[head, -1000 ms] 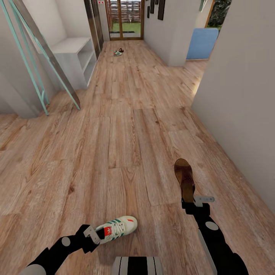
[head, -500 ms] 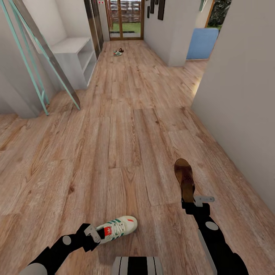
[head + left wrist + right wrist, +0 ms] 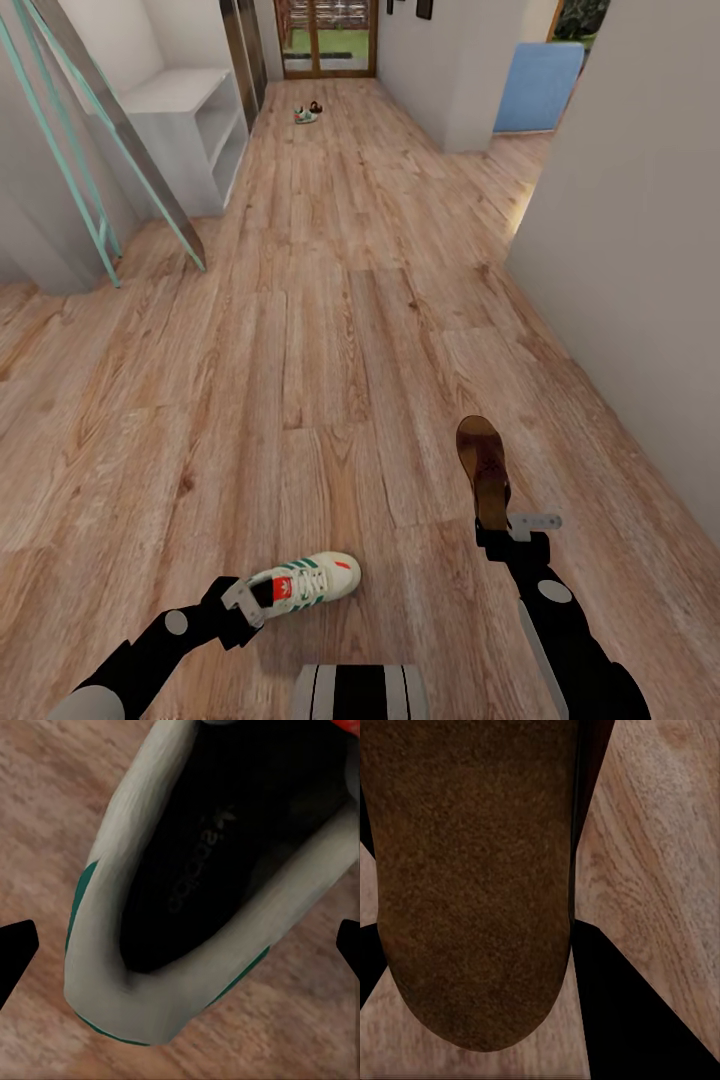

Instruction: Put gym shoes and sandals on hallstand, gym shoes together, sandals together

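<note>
Left gripper open around a gym shoe [image 3: 305, 582] on the floor; gripping a sandal [image 3: 483, 467] right, above corridor floor [image 3: 330, 330].

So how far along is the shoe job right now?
Nothing is on a rack yet. In hand: the right gripper holds one sandal, carried above the corridor floor; the left gripper is open around one gym shoe still on the floor. Left: this gym shoe and the other pair far down the corridor, then placing all four in matched pairs.
</note>
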Robot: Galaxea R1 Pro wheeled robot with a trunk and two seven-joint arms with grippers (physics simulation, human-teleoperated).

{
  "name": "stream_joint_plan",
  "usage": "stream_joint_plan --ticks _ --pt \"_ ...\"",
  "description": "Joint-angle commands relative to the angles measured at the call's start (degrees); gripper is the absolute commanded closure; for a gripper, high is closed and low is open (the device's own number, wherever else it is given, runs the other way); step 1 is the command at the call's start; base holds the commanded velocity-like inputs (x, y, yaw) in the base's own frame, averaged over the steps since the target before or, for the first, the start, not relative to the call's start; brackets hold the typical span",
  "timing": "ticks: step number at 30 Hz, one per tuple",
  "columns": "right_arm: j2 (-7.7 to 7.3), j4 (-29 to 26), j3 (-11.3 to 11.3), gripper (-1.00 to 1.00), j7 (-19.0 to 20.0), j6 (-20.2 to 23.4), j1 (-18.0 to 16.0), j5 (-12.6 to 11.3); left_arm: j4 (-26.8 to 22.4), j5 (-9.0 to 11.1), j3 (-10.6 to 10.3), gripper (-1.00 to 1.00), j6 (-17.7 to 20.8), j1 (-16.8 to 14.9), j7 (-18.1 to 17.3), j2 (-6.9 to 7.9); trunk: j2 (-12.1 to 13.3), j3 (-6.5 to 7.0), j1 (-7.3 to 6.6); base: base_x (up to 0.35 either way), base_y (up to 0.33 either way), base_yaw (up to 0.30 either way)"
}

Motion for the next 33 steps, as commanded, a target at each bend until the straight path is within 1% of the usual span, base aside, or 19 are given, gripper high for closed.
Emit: stream_joint_plan --ticks 1,19,24,29,31,33 --pt "-0.01 -0.1 0.1 1.00 -0.2 0.4 0.0 0.3 0.0 -0.6 -0.1 -1.00 -0.4 0.0 0.0 0.04 0.0 -0.10 -0.01 0.000 0.000 0.000" --pt "-0.01 -0.1 0.1 1.00 -0.2 0.4 0.0 0.3 -0.1 -0.6 -0.1 -1.00 -0.4 0.2 0.1 0.28 0.0 -0.23 -0.01 0.000 0.000 0.000" --pt "-0.01 -0.1 0.1 1.00 -0.2 0.4 0.0 0.3 -0.1 -0.6 -0.1 -1.00 -0.2 0.1 0.2 0.11 0.0 -0.23 -0.01 0.000 0.000 0.000" --pt "-0.01 -0.1 0.1 1.00 -0.2 0.4 0.0 0.3 -0.2 -0.8 -0.1 -1.00 2.5 -0.2 0.2 -0.14 0.0 -0.23 -0.01 0.000 0.000 0.000" --pt "-0.01 -0.1 0.1 1.00 -0.2 0.4 0.0 0.3 -0.2 -1.2 -0.2 -1.00 4.1 -0.3 0.1 -0.24 0.0 -0.23 -0.01 0.000 0.000 0.000" --pt "-0.01 -0.1 0.1 1.00 -0.2 0.4 0.0 0.3 -0.4 -2.1 -0.2 -1.00 5.1 -0.3 0.1 -0.35 0.0 -0.23 -0.01 0.000 0.000 0.000"
